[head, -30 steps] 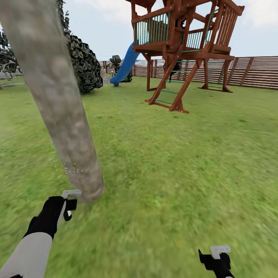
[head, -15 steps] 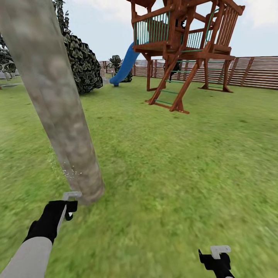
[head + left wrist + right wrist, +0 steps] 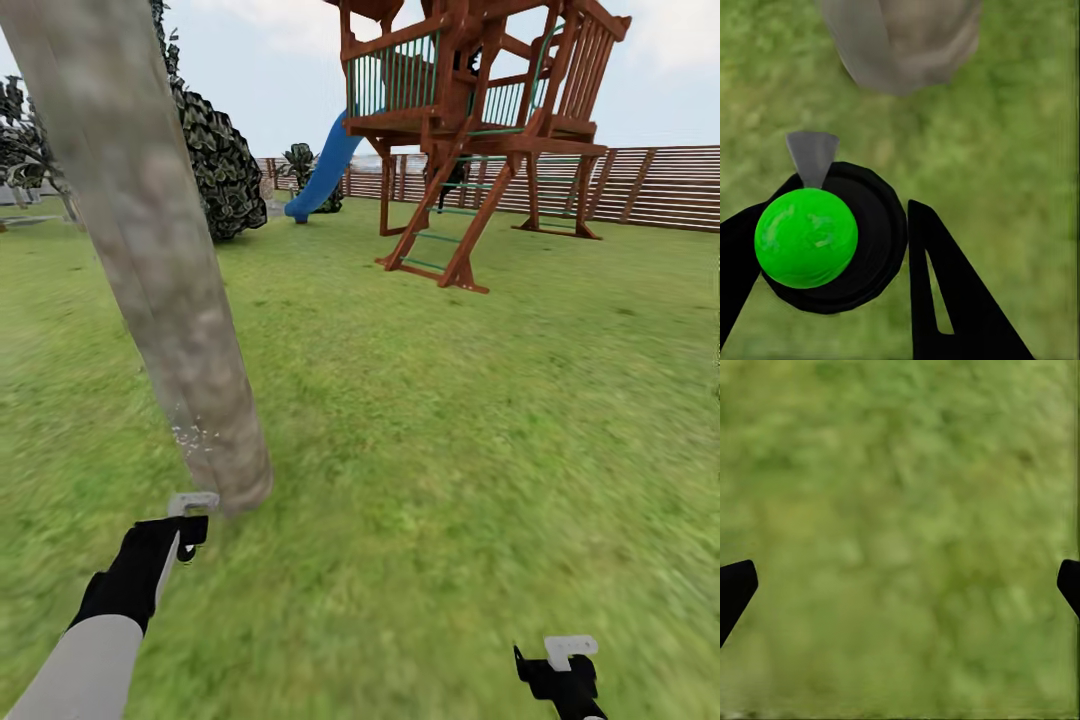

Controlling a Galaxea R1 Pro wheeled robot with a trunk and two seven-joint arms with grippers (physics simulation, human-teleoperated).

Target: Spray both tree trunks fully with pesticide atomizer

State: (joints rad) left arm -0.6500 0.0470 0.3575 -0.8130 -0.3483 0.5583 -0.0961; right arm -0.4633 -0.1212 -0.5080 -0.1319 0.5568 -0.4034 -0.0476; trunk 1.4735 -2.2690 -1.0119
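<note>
I had the pesticide atomizer [image 3: 817,240] off the floor already: in the left wrist view its green ball top and black collar sat between the fingers of the left claw [image 3: 832,255], which was closed around it, the grey nozzle pointing toward the base of the tree trunk [image 3: 900,41]. From the head view the left claw [image 3: 185,520] hung low over the grass [image 3: 450,450], just beside the flared foot of that trunk [image 3: 160,260], with the nozzle near the bark.

A small scatter of whitish pesticide [image 3: 190,435] specks showed on the lower trunk, just above the nozzle. The rest of the bark that I could see, running up and out of the picture, looked bare of speckles, so I judged this first trunk only begun, with most of its height left to cover. I could not see its far side.

The second tree I could not pick out with certainty; beyond lay a dark bush [image 3: 215,165], the playhouse [image 3: 470,120] and the fence [image 3: 650,185]. That trunk, I judged, was untouched work ahead.

The right claw [image 3: 900,585] was spread wide and empty over the grass, its fingertips at the edges of the right wrist view.
</note>
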